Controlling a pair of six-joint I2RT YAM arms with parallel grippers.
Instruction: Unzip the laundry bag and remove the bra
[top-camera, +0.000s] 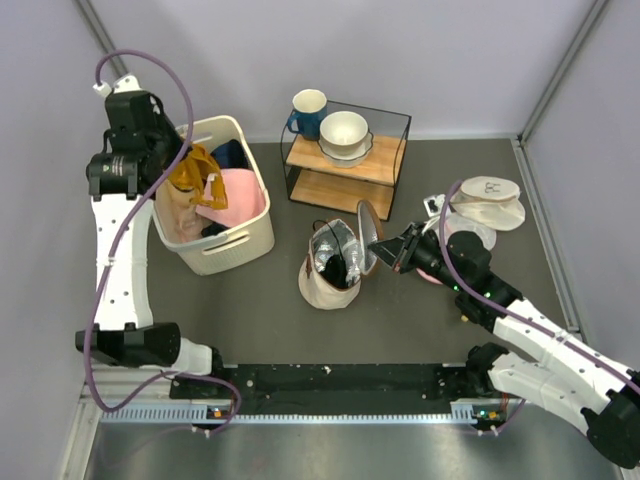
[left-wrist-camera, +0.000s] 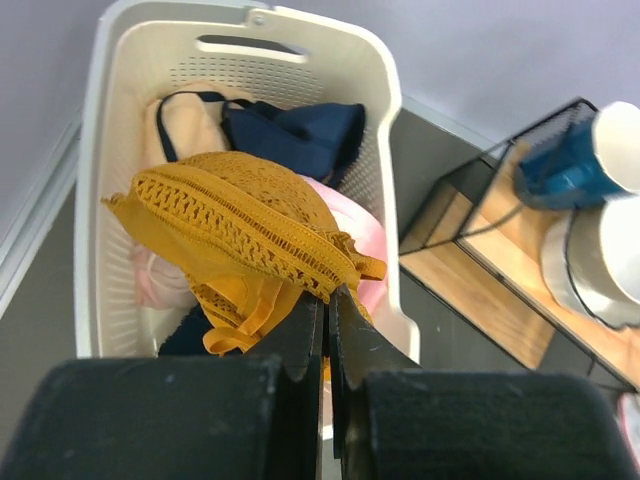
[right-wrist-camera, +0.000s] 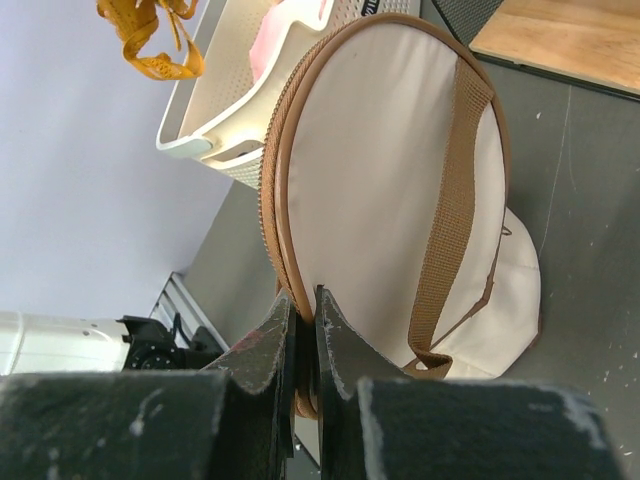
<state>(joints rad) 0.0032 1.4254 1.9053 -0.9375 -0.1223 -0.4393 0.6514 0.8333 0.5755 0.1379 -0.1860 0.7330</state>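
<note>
You see a mustard-yellow lace bra (left-wrist-camera: 240, 225) over a cream, perforated basket (left-wrist-camera: 330, 72) with a navy garment (left-wrist-camera: 300, 135) and a pink garment (top-camera: 240, 195). The bag (top-camera: 322, 290) is cream, its strap (right-wrist-camera: 453, 200) brown, its lining (top-camera: 326, 250) shiny silver. The mug (left-wrist-camera: 560, 165) is blue.

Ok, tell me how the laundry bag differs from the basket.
The laundry bag is soft fabric with a lid, pinched open by the right gripper; the basket is rigid perforated plastic, lidless. The bag is smaller and silver-lined; the basket is bigger, plain inside. Both are cream and upright.
</note>
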